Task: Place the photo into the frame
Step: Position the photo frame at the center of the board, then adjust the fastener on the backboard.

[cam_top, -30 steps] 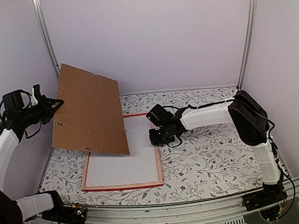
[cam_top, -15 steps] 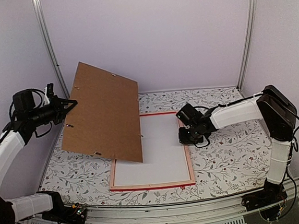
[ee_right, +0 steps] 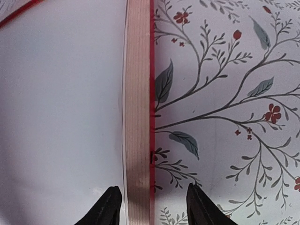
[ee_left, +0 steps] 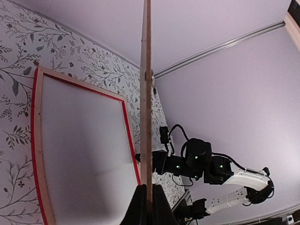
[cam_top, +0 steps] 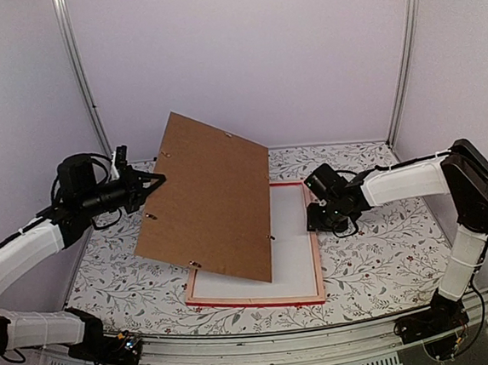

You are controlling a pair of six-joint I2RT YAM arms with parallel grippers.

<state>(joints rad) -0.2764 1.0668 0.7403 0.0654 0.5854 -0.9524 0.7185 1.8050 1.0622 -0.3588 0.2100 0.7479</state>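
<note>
Holding the brown board (cam_top: 211,194) by its left edge, the left gripper (cam_top: 145,189) is pinched tight on it. In the left wrist view the two fingers (ee_left: 138,208) squeeze the thin edge of the board (ee_left: 146,93), which stands straight up from them. From above, the board is up in the air and tilted. It hangs over the left part of the frame (cam_top: 316,257) and hides it.

The frame lies flat on the table (cam_top: 386,247), which has a pattern of leaves and small flowers. It has a red outer edge and a pale wood face. Inside it is a plain white sheet (cam_top: 293,229); I cannot tell if this is paper, card or glass.

The right gripper (cam_top: 322,218) is down low at the right rail of the frame. In the right wrist view its fingers (ee_right: 108,206) are spread apart and grip nothing. One finger is over the white sheet (ee_right: 61,117), just beside the wood rail (ee_right: 138,117). The other is over the flowery table (ee_right: 225,93). The rail runs between them.
</note>
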